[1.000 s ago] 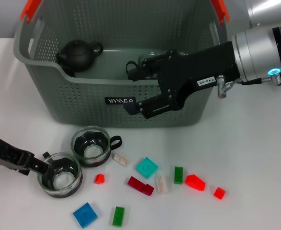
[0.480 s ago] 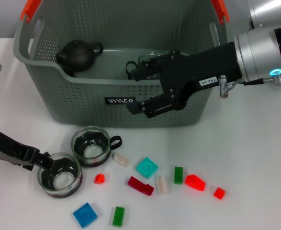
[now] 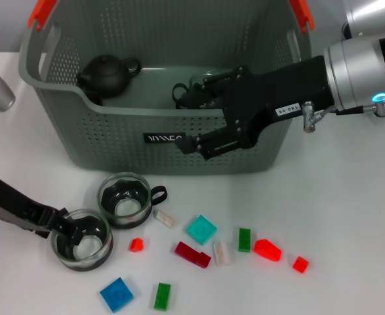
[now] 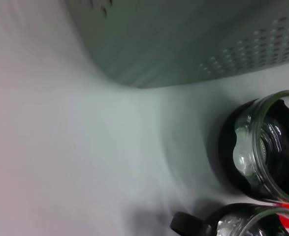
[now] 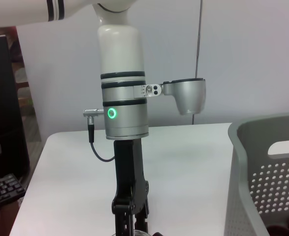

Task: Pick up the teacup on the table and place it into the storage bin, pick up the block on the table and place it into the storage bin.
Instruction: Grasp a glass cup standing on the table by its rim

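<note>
Since a second ago the left gripper [image 3: 66,226] has edged onto the nearer teacup [image 3: 82,240], still open at its rim, while the right gripper [image 3: 199,121] straddles the storage bin [image 3: 113,131] wall, fingers spread — one cup seems already inside. Left wrist view: two teacups and blocks remain on the surface [image 4: 60,147]. Right wrist view: the left arm reaches straight down.
</note>
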Available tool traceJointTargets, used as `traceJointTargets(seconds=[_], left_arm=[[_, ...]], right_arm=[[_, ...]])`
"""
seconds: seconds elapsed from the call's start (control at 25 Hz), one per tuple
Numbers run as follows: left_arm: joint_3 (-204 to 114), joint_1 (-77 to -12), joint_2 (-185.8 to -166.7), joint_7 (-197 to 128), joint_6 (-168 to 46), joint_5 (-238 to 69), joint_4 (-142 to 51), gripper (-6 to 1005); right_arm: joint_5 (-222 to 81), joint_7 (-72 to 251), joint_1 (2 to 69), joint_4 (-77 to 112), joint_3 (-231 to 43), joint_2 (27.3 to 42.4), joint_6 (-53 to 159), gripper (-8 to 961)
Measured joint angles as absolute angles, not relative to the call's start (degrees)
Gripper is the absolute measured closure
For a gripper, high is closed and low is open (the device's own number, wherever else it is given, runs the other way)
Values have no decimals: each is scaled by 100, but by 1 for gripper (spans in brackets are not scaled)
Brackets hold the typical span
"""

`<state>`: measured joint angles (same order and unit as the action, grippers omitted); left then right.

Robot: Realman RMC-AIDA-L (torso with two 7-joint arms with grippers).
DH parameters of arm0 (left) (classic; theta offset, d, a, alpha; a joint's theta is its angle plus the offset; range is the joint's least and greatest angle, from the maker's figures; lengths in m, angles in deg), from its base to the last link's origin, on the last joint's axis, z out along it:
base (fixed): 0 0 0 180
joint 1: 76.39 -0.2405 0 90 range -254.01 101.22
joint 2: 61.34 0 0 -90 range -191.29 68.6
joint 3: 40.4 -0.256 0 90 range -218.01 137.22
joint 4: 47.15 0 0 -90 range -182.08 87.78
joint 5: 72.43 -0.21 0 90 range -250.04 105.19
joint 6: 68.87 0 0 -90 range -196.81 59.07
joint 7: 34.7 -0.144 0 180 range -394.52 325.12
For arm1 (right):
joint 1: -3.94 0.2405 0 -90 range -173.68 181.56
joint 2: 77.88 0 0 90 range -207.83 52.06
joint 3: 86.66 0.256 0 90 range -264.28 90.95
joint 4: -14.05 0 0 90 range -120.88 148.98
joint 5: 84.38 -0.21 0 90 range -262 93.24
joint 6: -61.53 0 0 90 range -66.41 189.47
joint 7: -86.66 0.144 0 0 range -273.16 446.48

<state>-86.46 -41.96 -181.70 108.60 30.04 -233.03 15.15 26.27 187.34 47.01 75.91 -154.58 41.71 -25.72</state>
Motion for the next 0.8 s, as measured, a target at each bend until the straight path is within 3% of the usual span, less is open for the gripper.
traceJointTargets(seconds=[0.12,0.56,0.68,0.8], left_arm=[[-8694,-4192,-18172,10856,2998,-23303,1520,213],[-8777,-4185,-18138,10907,2885,-23322,1488,468],[-8778,-4185,-18135,10887,2869,-23403,1474,679],[-8796,-4188,-18145,10859,2840,-23488,1504,812]], right_arm=[[2627,18732,4701,7591,-15424,4172,-2567,137],[2627,18704,4694,7592,-15343,4174,-2565,139],[2627,18703,4692,7592,-15343,4174,-2566,140],[2628,18703,4692,7592,-15343,4174,-2566,140]])
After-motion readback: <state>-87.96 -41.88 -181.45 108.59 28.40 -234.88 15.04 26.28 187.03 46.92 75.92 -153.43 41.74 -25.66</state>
